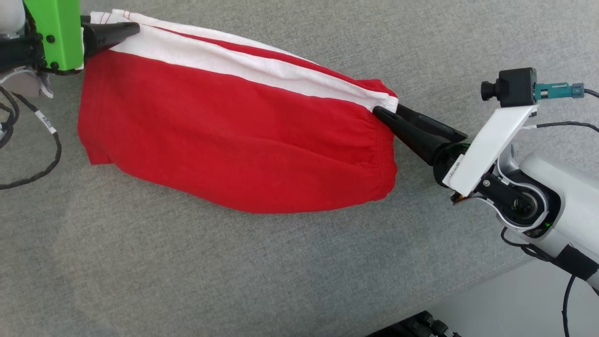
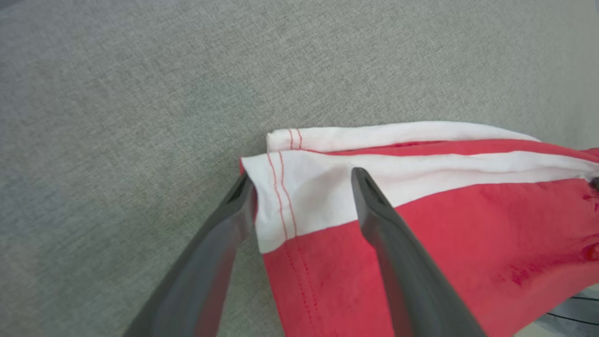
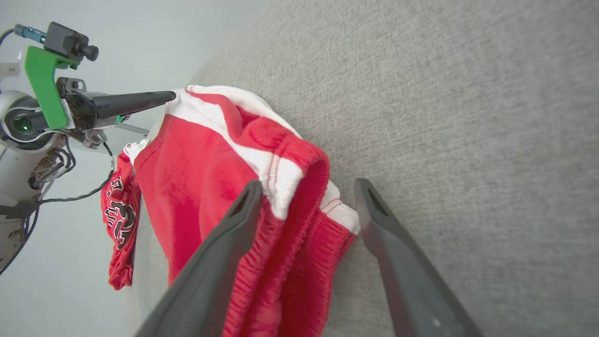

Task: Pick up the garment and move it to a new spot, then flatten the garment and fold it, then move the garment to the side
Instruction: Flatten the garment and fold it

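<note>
The garment [image 1: 234, 140], red shorts with white side stripes, lies spread on the grey cloth surface [image 1: 187, 262]. My left gripper [image 1: 135, 29] is at its upper left corner. In the left wrist view the left gripper [image 2: 302, 178] stands open, with the white hem [image 2: 309, 201] lying loose between the parted fingers. My right gripper [image 1: 386, 110] is at the elastic waistband on the right end. It is open too [image 3: 309, 183], its fingers straddling the bunched waistband [image 3: 299, 206]. The left gripper [image 3: 171, 96] also shows at the garment's far corner.
The surface ends at the lower right, where pale floor [image 1: 505, 304] and a dark object [image 1: 412, 327] show. A black cable [image 1: 28, 173] loops at the left. A separate printed red garment lies beyond the shorts.
</note>
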Controlling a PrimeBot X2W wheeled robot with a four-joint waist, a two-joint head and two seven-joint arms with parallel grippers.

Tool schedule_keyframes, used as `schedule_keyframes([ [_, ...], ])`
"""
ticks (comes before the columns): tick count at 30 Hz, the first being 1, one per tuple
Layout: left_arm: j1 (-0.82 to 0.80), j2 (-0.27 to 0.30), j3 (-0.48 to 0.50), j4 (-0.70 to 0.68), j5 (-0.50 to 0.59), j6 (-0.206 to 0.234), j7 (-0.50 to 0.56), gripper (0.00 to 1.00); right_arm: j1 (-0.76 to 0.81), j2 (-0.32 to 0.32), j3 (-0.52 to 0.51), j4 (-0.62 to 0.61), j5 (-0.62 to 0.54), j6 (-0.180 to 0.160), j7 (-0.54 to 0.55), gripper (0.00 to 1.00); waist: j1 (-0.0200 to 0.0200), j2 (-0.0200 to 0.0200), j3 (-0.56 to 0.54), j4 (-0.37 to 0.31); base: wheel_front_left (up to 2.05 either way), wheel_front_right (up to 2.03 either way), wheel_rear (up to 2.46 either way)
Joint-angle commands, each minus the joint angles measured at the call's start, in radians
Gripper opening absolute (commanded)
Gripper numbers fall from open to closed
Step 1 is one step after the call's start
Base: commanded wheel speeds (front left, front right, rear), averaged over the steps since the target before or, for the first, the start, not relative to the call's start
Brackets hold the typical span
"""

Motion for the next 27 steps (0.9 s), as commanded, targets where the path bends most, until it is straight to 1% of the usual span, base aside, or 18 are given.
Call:
schedule_keyframes([
  [1,0.017,0.002,0.002,0.008,-0.014,-0.009,-0.004,1.0,0.011,0.001,-0.003,0.005,-0.006,0.0,0.003,1.0,0.0,-0.0001,-0.028,0.013,0.0,0.0,0.0],
  [5,0.037,0.012,-0.005,0.014,-0.017,-0.024,-0.001,1.0,0.029,-0.019,-0.009,0.008,-0.005,0.0,-0.001,1.0,0.0,-0.0001,-0.071,0.019,0.0,0.0,0.0],
  [9,0.056,0.039,-0.019,0.002,-0.011,-0.029,0.017,1.0,0.059,-0.047,-0.019,-0.007,-0.001,0.0,-0.016,1.0,0.0,-0.0001,-0.1,0.015,0.0,0.0,0.0],
  [16,0.131,0.094,-0.047,-0.028,-0.03,-0.018,0.05,1.0,0.115,-0.09,-0.052,-0.053,-0.009,0.0,-0.09,1.0,0.0,-0.0001,-0.104,-0.023,0.0,0.0,0.0],
  [19,0.164,0.1,-0.048,-0.038,-0.048,-0.014,0.054,1.0,0.139,-0.101,-0.059,-0.068,-0.014,0.0,-0.112,1.0,0.0,-0.0001,-0.099,-0.04,0.0,0.0,0.0],
  [23,0.191,0.092,-0.041,-0.048,-0.088,-0.016,0.064,1.0,0.168,-0.116,-0.061,-0.07,-0.014,0.0,-0.127,1.0,0.0,-0.0001,-0.097,-0.059,0.0,0.0,0.0],
  [24,0.197,0.089,-0.04,-0.051,-0.092,-0.016,0.065,0.98,0.175,-0.117,-0.063,-0.07,-0.013,0.0,-0.131,1.0,0.0,-0.0001,-0.099,-0.064,0.0,0.0,0.0],
  [25,0.2,0.087,-0.04,-0.053,-0.095,-0.015,0.065,0.84,0.181,-0.118,-0.065,-0.07,-0.012,0.0,-0.135,1.0,0.0,-0.0001,-0.101,-0.067,0.0,0.0,0.0],
  [26,0.204,0.086,-0.04,-0.055,-0.097,-0.016,0.064,0.38,0.188,-0.117,-0.066,-0.072,-0.011,0.0,-0.139,1.0,0.0,-0.0001,-0.104,-0.07,0.0,0.0,0.0],
  [27,0.205,0.085,-0.04,-0.056,-0.098,-0.017,0.064,0.16,0.192,-0.116,-0.067,-0.073,-0.009,0.0,-0.14,1.0,0.0,-0.0001,-0.107,-0.072,0.0,0.0,0.0],
])
